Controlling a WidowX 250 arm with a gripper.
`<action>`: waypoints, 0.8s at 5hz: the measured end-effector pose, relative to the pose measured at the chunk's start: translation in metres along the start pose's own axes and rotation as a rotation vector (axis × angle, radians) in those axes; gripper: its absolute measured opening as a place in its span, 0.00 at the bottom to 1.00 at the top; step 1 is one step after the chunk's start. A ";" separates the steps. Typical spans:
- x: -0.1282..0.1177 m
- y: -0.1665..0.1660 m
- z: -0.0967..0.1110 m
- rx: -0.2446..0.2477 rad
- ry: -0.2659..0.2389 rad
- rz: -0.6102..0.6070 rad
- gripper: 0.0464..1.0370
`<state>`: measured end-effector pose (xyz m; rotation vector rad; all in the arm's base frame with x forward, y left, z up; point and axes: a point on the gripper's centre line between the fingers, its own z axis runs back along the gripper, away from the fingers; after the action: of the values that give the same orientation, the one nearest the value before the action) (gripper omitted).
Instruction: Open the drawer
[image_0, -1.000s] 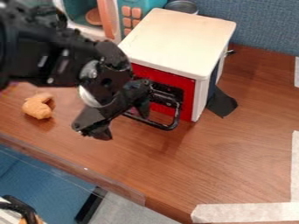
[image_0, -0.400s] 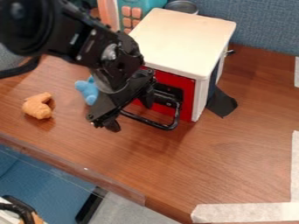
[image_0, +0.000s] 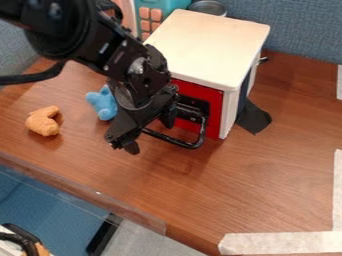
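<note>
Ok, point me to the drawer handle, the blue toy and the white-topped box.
Drawer handle (image_0: 192, 145): camera view, front bar.
Blue toy (image_0: 105, 105): camera view, middle of its body.
White-topped box (image_0: 208, 43): camera view, top panel.

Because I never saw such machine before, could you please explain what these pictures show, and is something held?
The machine is a black robot arm, seen by a fixed camera looking down at a slant. Its two-fingered claw is open beside the black handle on the red front of a box with a pale top. The task is to open the drawer. I see nothing clearly gripped, and cannot tell whether the claw touches the handle. On the wooden table lie a small blue toy and an orange-brown one; light tape marks the near right.
</note>
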<state>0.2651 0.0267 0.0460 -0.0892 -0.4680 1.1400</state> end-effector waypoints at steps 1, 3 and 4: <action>-0.004 0.003 -0.008 0.028 0.000 0.002 0.91; -0.009 0.002 -0.013 0.040 -0.017 0.020 0.31; -0.009 0.002 -0.013 0.039 -0.019 0.050 0.23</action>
<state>0.2657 0.0220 0.0314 -0.0568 -0.4626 1.1991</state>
